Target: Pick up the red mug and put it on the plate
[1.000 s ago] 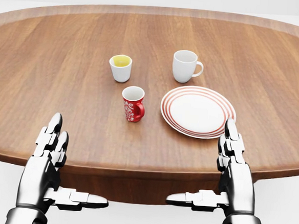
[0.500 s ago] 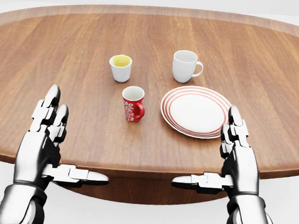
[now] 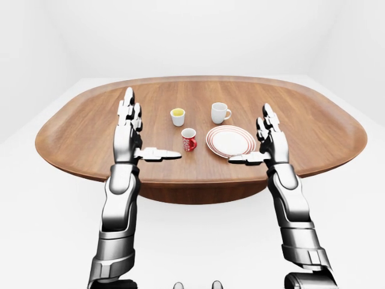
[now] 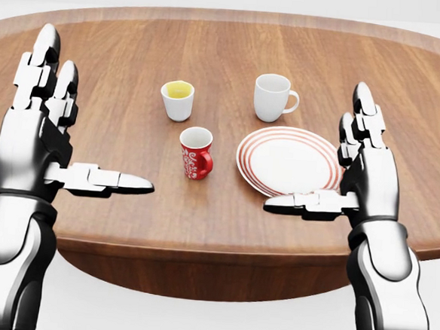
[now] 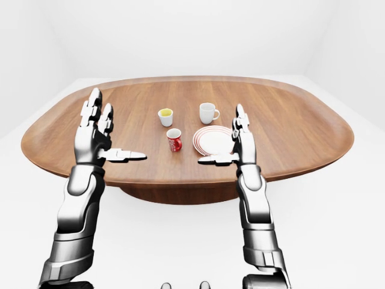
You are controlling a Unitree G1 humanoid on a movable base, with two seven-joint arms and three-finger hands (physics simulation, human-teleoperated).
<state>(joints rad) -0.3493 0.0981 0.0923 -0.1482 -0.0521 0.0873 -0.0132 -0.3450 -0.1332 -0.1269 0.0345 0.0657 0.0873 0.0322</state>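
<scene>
The red mug (image 4: 196, 153) stands upright near the middle of the wooden table (image 4: 97, 88), its handle turned toward the plate. Just to its right lies the white plate (image 4: 290, 163) with red rings, bare. My left hand (image 4: 64, 124) is raised at the left of the head view, fingers straight and thumb stretched toward the mug, well apart from it. At the right my right hand (image 4: 333, 162) is open too, hovering over the plate's right rim with its thumb pointing left. Neither hand holds anything.
A white cup (image 4: 178, 100) with yellow inside stands above the red mug in the head view. A plain white mug (image 4: 273, 98) sits above the plate. The table's near edge (image 4: 199, 247) runs below both hands.
Both hands have risen and moved up over the table, the left one farther. The mug, the plate and the cups have not moved.
</scene>
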